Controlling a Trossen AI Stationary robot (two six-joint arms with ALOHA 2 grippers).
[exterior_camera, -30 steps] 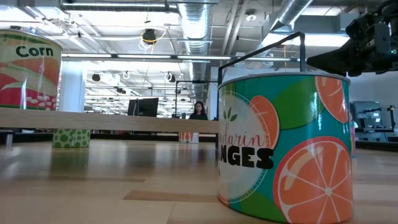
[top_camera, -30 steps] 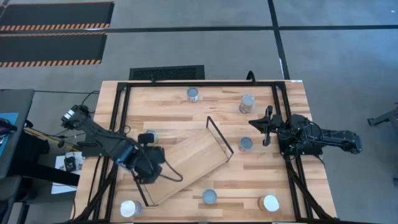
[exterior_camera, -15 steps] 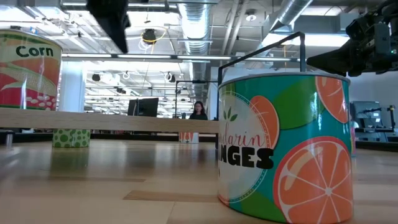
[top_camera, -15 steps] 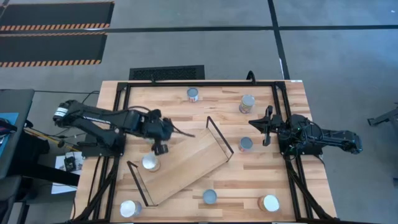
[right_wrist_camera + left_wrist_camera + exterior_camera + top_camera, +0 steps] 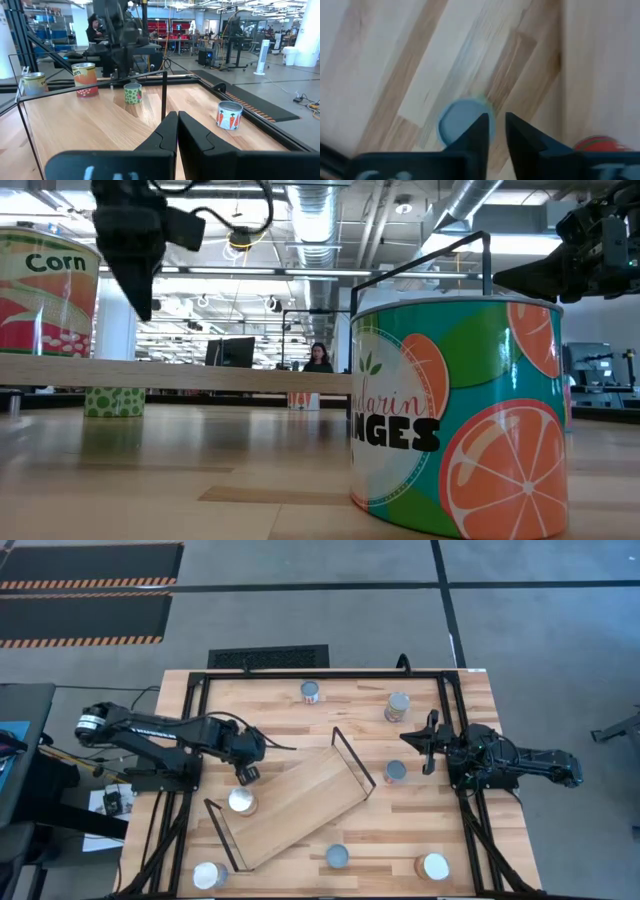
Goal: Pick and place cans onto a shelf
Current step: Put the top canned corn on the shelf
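- 1 can (image 5: 240, 801) stands on the shelf (image 5: 300, 798), up against the wire frame at its left end; that looks like the only placement done.
- The shelf lies askew across the middle of the table (image 5: 470, 830), otherwise bare.
- 7 cans show loose on the table: 2 along the far edge (image 5: 310, 692), 1 beside the shelf's right frame (image 5: 395, 772), 3 along the near edge (image 5: 338, 857), 1 behind the shelf by the left gripper.
- Left gripper (image 5: 247, 773) hangs over the table just off the shelf's left end, near the placed can, fingers drawn nearly together, empty.
- Its wrist view shows a blue-topped can (image 5: 461, 126) below the fingertips, though blur hides exactly where that one sits.
- Right gripper (image 5: 430, 743) waits by the right edge, fingers closed on nothing, the can by the right frame close by.
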